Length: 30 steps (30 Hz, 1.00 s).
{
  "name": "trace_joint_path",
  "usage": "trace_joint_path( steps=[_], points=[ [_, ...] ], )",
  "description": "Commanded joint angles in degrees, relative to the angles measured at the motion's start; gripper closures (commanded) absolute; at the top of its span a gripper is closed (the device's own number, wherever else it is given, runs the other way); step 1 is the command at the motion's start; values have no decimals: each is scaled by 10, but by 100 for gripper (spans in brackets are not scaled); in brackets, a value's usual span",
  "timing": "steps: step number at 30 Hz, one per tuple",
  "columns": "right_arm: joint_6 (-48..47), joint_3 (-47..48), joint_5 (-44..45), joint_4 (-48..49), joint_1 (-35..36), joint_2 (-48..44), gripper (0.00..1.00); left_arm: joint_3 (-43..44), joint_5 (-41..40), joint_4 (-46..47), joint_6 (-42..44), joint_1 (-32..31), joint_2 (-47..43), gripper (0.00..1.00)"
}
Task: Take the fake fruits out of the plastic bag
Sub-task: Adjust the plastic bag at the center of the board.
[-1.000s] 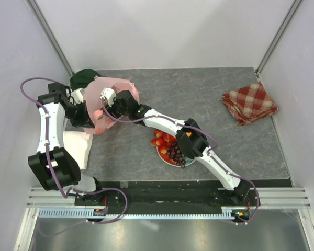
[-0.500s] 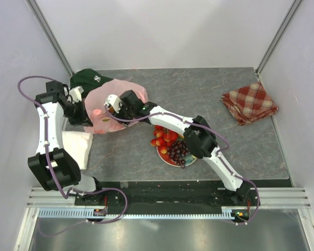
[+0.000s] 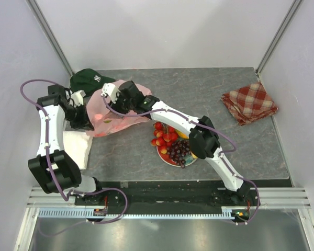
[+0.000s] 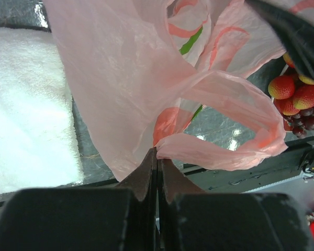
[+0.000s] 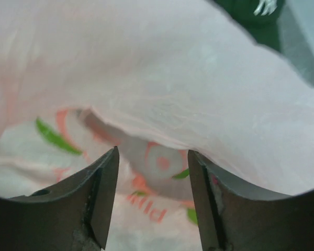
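Note:
The pink plastic bag (image 3: 115, 112) lies crumpled at the table's back left. My left gripper (image 3: 87, 118) is shut on its thin edge and holds that edge up; the pinch shows in the left wrist view (image 4: 158, 152). My right gripper (image 3: 109, 95) hovers open over the bag's top. In the right wrist view its jaws (image 5: 153, 157) stand wide apart with only pink film (image 5: 162, 78) between them. Fake fruits lie on a red plate (image 3: 163, 157): red berries (image 3: 161, 138), dark grapes (image 3: 178, 151) and an orange-yellow fruit (image 3: 183, 135). I see no fruit inside the bag.
A dark green cap (image 3: 88, 78) lies behind the bag. A white towel (image 3: 77, 147) lies at the left front, under the left arm. A red-checked cloth (image 3: 249, 102) lies at the back right. The right forearm stretches across the plate.
My right gripper has risen and moved back over the bag's top. The bag has been pulled flatter and stretches out towards the plate. My left gripper keeps its hold.

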Motion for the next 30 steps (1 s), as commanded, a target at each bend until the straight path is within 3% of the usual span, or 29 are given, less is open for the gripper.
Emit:
trace_joint_path(
  steps=[1,6,10,15,30],
  points=[
    [-17,59,37,59,-8,74,35,-1,19,-2,27,3,-4,99],
    [3,106,56,92,-20,129,36,-12,41,-2,34,3,-5,99],
    [15,76,48,110,-25,102,38,-12,45,-1,34,3,3,98],
    [8,59,25,106,-26,105,28,-19,49,12,34,3,10,98],
    [-52,-45,-88,-163,17,11,43,5,6,-20,71,4,-27,99]
  ],
)
